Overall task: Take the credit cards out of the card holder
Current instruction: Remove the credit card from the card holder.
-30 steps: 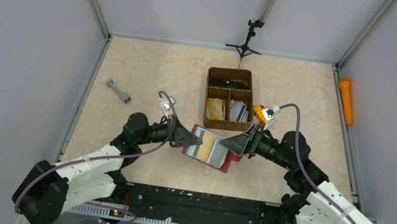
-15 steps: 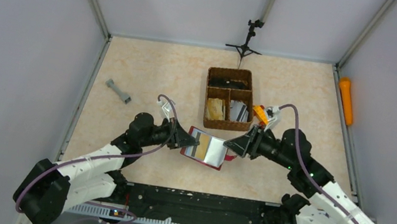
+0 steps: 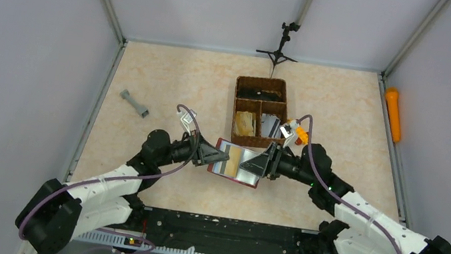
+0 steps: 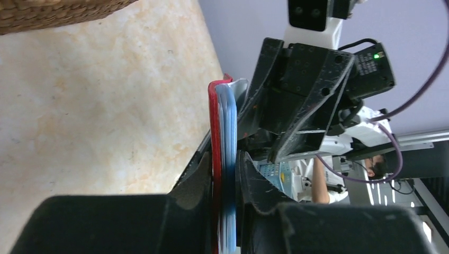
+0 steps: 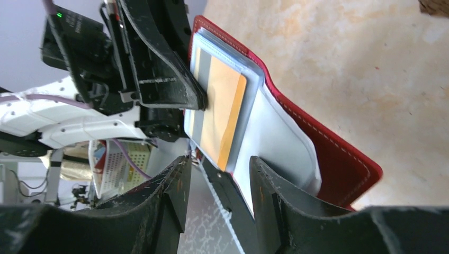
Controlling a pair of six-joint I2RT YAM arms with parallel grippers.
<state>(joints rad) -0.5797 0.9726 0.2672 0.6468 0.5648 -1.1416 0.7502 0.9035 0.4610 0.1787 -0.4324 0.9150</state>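
— While your right arm [image 3: 370,223] was lowering a little, the card holder [image 3: 233,169] folded narrower and drifted toward the basket [image 3: 235,101]. It is now held between both grippers, close beside the wicker; touching or not, I cannot tell.
— Am I gripping it?
— Your left gripper [image 4: 223,164] has its jaws clamped on the red cover and blue sleeves. Your right gripper [image 5: 218,169] has its jaws apart, astride one flap edge, not visibly pinching. No credit cards [image 5: 222,114] are out; the tan one lies exposed in its sleeve.
— Room?
— Open worktop on your near side; the basket crowds the far side. Drawing cards toward yourself looks safest.
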